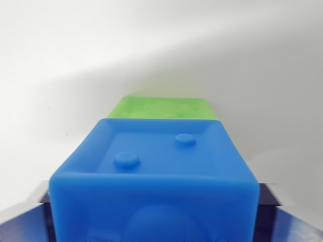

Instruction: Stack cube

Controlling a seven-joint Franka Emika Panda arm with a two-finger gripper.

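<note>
Close up, blue cube (156,181) hides most of green cube (164,107).

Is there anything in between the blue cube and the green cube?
Nothing shows between them in the wrist view. The blue cube overlaps the green cube's near edge, so no gap is visible; whether they touch, I cannot tell.

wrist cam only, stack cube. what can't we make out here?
- End effector: wrist view shows only dark slivers at the bottom corners; the blue cube covers the rest, so its state is unreadable.
- Blue cube: lower part cut off by the bottom edge.
- Green cube: only a blurred top strip shows behind the blue cube.
- Whether the cubes touch or are aligned: hidden by the blue cube.
</note>
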